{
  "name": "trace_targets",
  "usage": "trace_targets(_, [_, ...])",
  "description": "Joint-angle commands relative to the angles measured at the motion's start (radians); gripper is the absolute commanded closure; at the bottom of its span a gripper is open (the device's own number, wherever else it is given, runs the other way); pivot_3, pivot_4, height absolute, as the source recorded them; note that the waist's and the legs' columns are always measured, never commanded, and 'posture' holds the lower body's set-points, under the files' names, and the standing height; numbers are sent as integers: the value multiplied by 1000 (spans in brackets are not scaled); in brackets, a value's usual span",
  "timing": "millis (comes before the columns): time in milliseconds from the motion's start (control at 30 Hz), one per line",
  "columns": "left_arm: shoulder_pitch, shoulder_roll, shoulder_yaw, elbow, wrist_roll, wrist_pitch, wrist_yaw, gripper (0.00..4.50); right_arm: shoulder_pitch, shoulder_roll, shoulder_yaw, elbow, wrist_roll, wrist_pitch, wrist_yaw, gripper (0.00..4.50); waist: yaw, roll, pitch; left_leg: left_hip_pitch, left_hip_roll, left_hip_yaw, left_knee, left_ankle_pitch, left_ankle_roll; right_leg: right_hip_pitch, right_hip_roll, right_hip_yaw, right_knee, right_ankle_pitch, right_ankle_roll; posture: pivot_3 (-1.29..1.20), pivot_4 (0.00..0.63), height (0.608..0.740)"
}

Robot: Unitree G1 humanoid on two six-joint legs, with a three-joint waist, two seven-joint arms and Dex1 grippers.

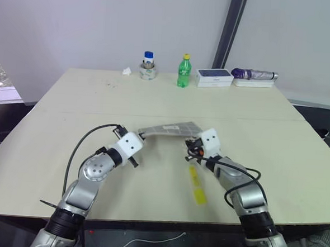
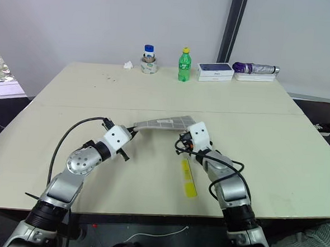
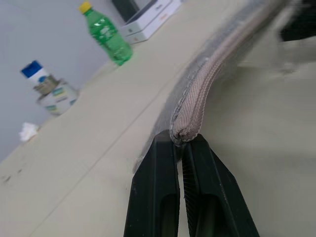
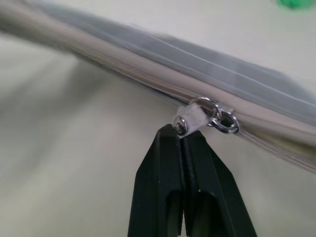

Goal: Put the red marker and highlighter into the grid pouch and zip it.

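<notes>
The grid pouch (image 1: 170,128) is a flat grey fabric case, lifted a little off the table between my two grippers. My left gripper (image 1: 140,135) is shut on its left end; the left wrist view shows the fingertips (image 3: 170,148) pinching the zip seam's end (image 3: 183,132). My right gripper (image 4: 182,132) is shut on the white zip pull (image 4: 190,120) with its metal rings, at the pouch's right end (image 1: 193,137). The yellow highlighter (image 1: 197,185) lies on the table just in front of my right gripper. The red marker is out of view.
Along the table's far edge stand a blue-capped jar (image 1: 149,66), a green bottle (image 1: 183,72), a white-and-blue box (image 1: 214,77) and a purple folded umbrella (image 1: 254,75). A crumpled tissue (image 1: 126,71) lies left of the jar.
</notes>
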Motion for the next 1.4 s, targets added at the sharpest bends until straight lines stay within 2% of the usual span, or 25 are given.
trace_targets(33, [-4,-9,-22,-24,13,-21,4,4500,-37,16,52,16,-23,-35,41,4439,0,0,0,0,0,0,0,0,0,0,0,0,0,0,0,0,150,740])
trace_targets(300, [-31,-20,-43,2,29,-20,6,4500,-59,-43,256,-9,-140,-226,244,4439,1,0,0,0,-1,0,-1,0,0,-1,0,0,0,0,0,0,150,740])
trace_targets(833, [-31,-15,-51,18,72,-53,31,4500,-62,-10,227,10,-164,-321,284,4439,1,0,0,0,-2,0,-1,0,0,-1,0,0,0,0,0,0,150,740])
trace_targets(933, [-38,-18,-47,28,81,-59,44,4500,-54,-10,212,-3,-134,-323,316,3611,1,0,0,0,-1,0,-1,0,0,0,0,0,0,0,0,0,150,740])
trace_targets(1000, [-39,-18,-47,30,82,-61,47,4500,-47,-33,218,-1,-170,-368,313,2652,2,0,0,0,-2,0,-1,0,0,-1,0,0,0,0,0,0,150,740])
trace_targets(1167, [-44,-15,-33,27,101,-61,81,4500,13,-93,176,-61,-143,-357,340,50,4,0,0,0,-1,0,0,0,0,0,0,0,0,0,0,0,150,740])
trace_targets(1267, [-52,-8,-13,21,96,-62,96,4500,120,-180,64,-173,-72,-328,357,50,11,0,0,0,-1,0,0,0,0,0,-1,-1,-1,0,0,0,150,740])
trace_targets(1400, [-41,4,-6,33,102,-80,113,4500,218,-200,-74,-330,76,-209,337,50,11,0,0,0,0,0,-1,0,0,1,0,0,-2,0,0,0,150,740])
